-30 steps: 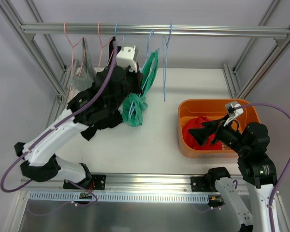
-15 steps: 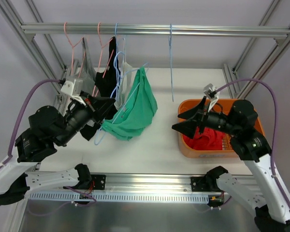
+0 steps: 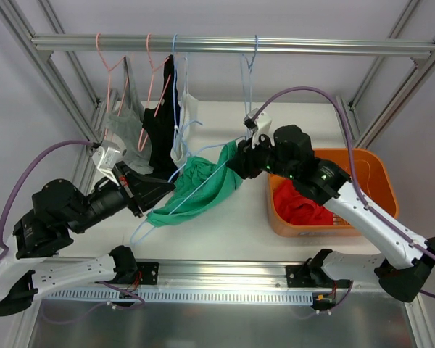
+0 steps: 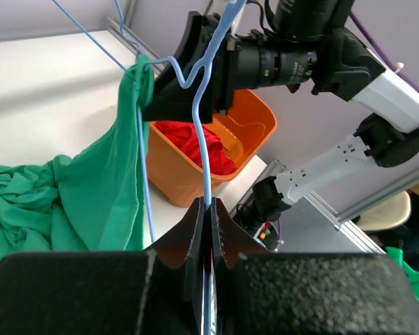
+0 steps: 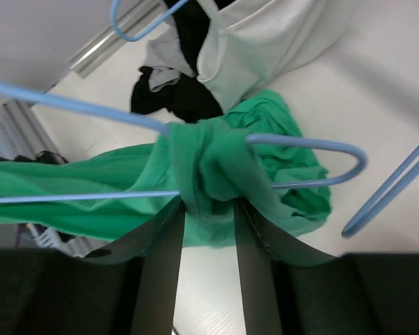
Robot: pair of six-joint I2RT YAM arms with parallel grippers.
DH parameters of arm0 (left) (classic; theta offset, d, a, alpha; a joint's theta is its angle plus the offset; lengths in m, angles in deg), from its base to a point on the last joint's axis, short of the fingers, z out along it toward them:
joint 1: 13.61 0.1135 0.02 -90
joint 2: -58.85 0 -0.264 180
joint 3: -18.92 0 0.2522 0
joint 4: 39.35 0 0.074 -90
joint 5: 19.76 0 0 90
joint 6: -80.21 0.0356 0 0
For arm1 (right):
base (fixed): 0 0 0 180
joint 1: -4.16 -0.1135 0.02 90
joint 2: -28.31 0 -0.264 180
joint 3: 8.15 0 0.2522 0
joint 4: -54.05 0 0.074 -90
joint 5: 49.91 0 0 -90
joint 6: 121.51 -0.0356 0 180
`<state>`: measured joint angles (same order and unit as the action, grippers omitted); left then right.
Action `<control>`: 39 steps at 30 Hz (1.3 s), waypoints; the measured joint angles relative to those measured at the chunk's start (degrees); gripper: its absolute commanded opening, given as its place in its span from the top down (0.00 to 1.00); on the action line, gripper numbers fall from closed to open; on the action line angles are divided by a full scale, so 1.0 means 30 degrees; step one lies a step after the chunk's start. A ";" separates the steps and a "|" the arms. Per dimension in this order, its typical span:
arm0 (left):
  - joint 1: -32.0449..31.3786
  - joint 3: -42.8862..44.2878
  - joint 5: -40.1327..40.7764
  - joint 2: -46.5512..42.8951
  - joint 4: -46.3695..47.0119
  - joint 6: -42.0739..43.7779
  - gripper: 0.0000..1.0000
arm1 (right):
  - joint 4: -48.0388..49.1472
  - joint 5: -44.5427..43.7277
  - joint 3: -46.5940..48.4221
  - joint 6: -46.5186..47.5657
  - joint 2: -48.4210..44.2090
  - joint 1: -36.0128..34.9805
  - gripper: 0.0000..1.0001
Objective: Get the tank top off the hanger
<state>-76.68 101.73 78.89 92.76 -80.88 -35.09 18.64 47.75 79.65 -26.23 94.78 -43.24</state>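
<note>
A green tank top hangs bunched on a light blue wire hanger held well above the table, off the rail. My left gripper is shut on the hanger's wire; the left wrist view shows the wire pinched between the fingers of the left gripper, with the green cloth draped to the left. My right gripper is at the garment's upper end. In the right wrist view the right gripper has a knotted wad of green fabric filling the gap between its fingers, wrapped round the hanger's bar.
An orange basket holding a red garment stands at the right. The rail across the back carries pink hangers, an empty blue hanger, and black, grey and white garments at the left.
My right arm swung left from over the basket to the tank top, and its jaws narrowed onto the green fabric. The left arm kept hold of the hanger and carried it away from the rail.
</note>
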 measured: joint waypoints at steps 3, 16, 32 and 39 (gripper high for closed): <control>0.0000 -0.0226 -0.0459 -0.0175 -0.0022 -0.0357 1.00 | 0.0015 -0.0998 0.0000 0.0262 0.0306 -0.0015 0.84; 0.0000 -0.0423 -0.0386 -0.0867 -0.1574 -0.0510 1.00 | 0.0044 -0.4583 0.0153 0.0750 -0.0685 0.0066 1.00; 0.0000 0.1217 -0.1326 -0.1923 -0.2681 0.0226 1.00 | -0.0597 -0.2980 0.0903 0.0510 0.0663 0.0896 1.00; 0.0000 0.0852 -0.1603 -0.0678 0.2419 0.2987 1.00 | -0.0357 0.0372 -0.1304 -0.0517 -0.1727 0.0896 1.00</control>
<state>-76.68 104.29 74.08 90.72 -73.63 -26.13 17.57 48.87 75.74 -27.79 89.60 -40.55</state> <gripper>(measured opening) 0.022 0.019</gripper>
